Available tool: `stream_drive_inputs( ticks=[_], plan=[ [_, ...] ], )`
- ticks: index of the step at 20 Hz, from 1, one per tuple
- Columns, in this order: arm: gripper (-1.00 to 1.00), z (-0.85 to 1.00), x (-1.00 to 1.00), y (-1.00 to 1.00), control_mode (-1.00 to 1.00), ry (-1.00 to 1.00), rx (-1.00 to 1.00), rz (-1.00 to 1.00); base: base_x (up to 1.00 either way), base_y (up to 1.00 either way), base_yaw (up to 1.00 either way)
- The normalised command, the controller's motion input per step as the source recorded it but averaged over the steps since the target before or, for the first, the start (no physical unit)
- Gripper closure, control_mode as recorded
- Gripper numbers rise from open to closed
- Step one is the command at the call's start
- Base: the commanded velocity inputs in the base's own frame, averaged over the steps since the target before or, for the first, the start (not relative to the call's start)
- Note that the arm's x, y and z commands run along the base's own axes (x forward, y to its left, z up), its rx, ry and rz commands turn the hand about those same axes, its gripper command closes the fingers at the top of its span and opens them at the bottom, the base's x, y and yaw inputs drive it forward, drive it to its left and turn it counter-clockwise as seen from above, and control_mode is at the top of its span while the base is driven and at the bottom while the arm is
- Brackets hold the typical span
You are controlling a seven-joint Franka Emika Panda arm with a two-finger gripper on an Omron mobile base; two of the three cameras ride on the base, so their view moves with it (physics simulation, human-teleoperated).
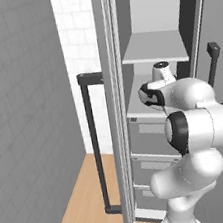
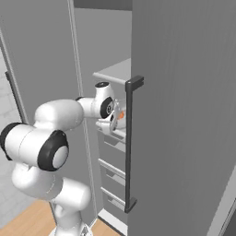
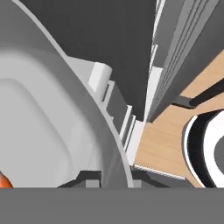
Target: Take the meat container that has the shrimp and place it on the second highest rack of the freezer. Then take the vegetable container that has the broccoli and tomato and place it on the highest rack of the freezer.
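Inside the open freezer (image 1: 197, 14), gripper (image 3: 114, 181) closed on the rim of the meat container (image 3: 39, 118), shrimp (image 2: 121, 115) in it, tray at the second highest rack (image 1: 145, 106), below the highest rack (image 1: 155, 48).

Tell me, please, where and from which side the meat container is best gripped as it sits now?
By its thin raised rim, from the open front of the freezer. The meat container is a shallow tray with a wide flat floor, so only the edge fits between the fingers. The tool appears shut on that near rim already, with the shrimp well inside.
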Motion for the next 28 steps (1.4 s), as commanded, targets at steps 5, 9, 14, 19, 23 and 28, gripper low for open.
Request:
stream_drive_inputs(
  ticks=[5,9,14,19,23,28],
  plan=[
    [1.00,-0.42,0.32,-0.21,-1.00,-0.03,0.00,-0.01,0.00,0.00,0.00],
    [1.00,-0.22,0.59,-0.09,-1.00,0.00,0.00,-0.01,0.00,0.00,0.00],
    [1.00,-0.06,0.73,-0.01,-1.00,0.00,0.00,-0.03,0.00,0.00,0.00],
    [1.00,-0.18,0.68,-0.15,-1.00,0.00,0.00,-0.02,0.00,0.00,0.00],
    [1.00,-0.43,0.43,-0.31,-1.00,0.00,0.00,0.00,0.00,0.00,0.00],
    [1.00,-0.28,0.40,-0.15,-1.00,-0.01,0.00,0.00,0.00,0.00,0.00]
  ],
)
